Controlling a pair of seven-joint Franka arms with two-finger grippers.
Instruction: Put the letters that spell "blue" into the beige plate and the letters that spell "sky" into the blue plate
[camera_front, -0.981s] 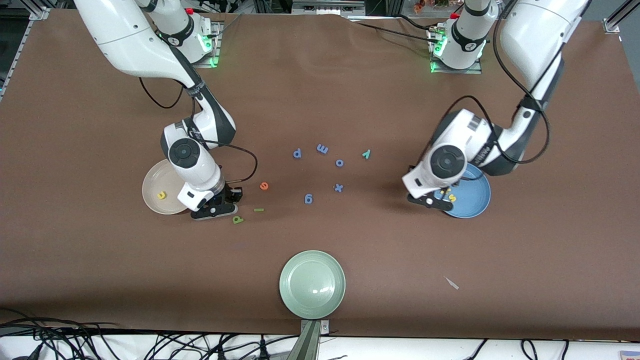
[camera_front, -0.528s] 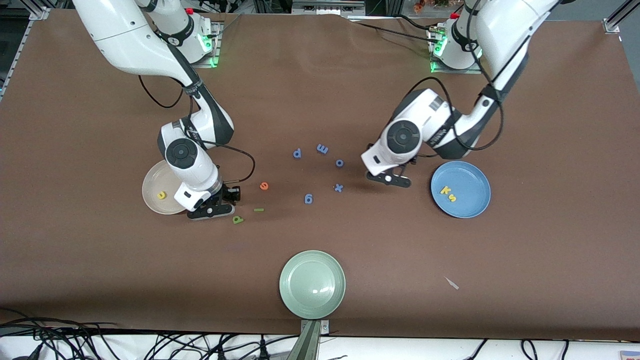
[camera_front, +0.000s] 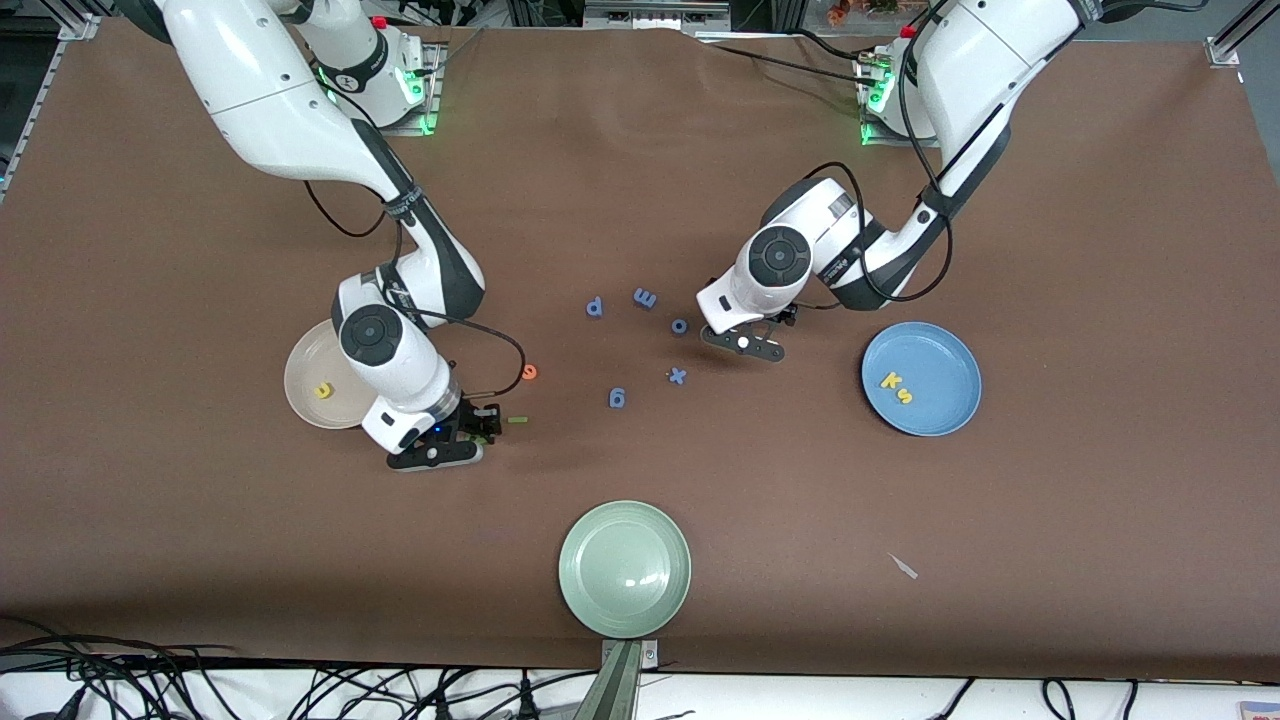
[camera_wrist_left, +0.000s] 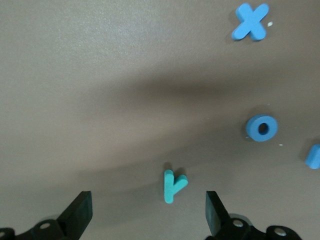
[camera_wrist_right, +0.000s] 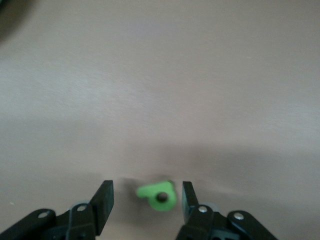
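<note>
The left tool (camera_wrist_left: 145, 220) is spread wide over the teal y (camera_wrist_left: 173, 185); the right tool (camera_wrist_right: 146, 204) is parted around the green b (camera_wrist_right: 159, 195), ungripped.

No printed text or labels can be read anywhere.

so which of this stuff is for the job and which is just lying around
For the job: beige plate with yellow u; green b; green l; orange e; teal y; blue plate with yellow k, s.

Lying about: blue letters; green plate.
</note>
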